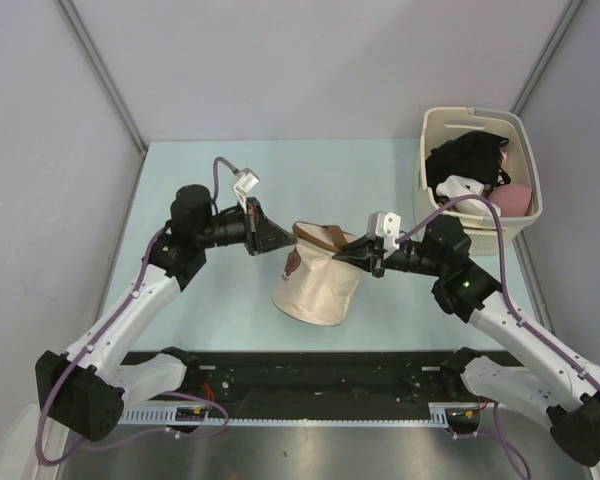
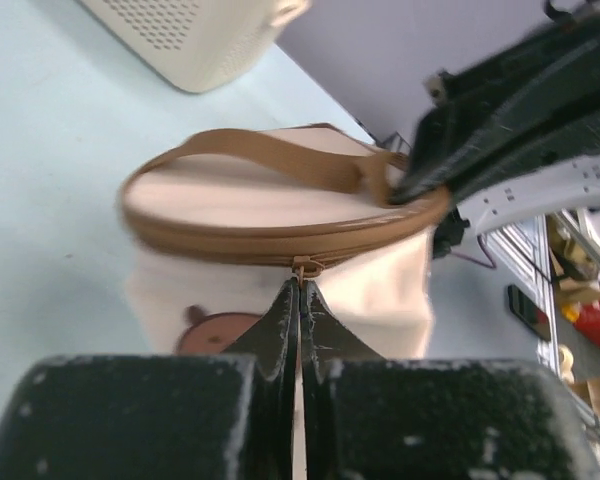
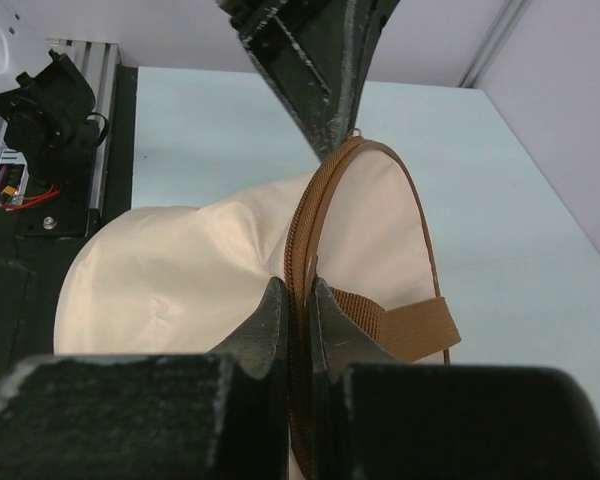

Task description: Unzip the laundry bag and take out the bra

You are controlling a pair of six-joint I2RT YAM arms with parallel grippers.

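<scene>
The cream cloth laundry bag [image 1: 315, 285] is gripped by the right claw [image 3: 298, 300], its brown zipper pull [image 2: 305, 268] by the left claw [image 2: 301, 300]. To unzip, it must be dragged round the rim.

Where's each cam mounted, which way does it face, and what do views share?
Top external: high behind the robot, facing down on the table; left arm, right arm, laundry bag, basket.
Left wrist: looks along the left gripper, shut on the zipper pull; right gripper opposite.
Right wrist: looks along the right gripper, pinching the bag's rim; left gripper ahead.
Shared: all three show the bag and both grippers.
</scene>
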